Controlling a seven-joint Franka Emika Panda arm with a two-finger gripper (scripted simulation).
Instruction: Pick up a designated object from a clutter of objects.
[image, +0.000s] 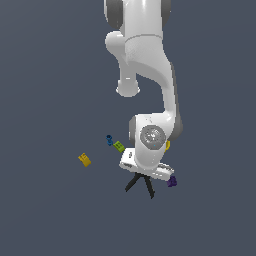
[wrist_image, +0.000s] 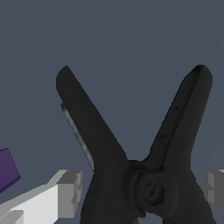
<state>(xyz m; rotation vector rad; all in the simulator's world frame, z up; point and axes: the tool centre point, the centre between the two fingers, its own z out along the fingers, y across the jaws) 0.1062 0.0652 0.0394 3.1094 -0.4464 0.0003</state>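
Observation:
The black spring clamp (image: 140, 182) lies on the dark floor with its two legs splayed out from under the arm's hand. In the wrist view the clamp (wrist_image: 144, 175) fills the picture. Its pivot sits between my two grey fingers (wrist_image: 70, 192), with a narrow gap showing on each side. My gripper (wrist_image: 142, 189) is open around the pivot end of the clamp. In the exterior view the gripper (image: 142, 173) is mostly hidden under the white hand. The rest of the clutter lies around it.
A yellow block (image: 84, 159) lies apart on the exterior view's left. A blue piece (image: 109, 140) and a green block (image: 119, 146) lie close to the hand. A purple block (image: 172, 182) sits beside the clamp and shows in the wrist view (wrist_image: 8, 168). A yellow item (image: 168, 145) peeks out behind the arm.

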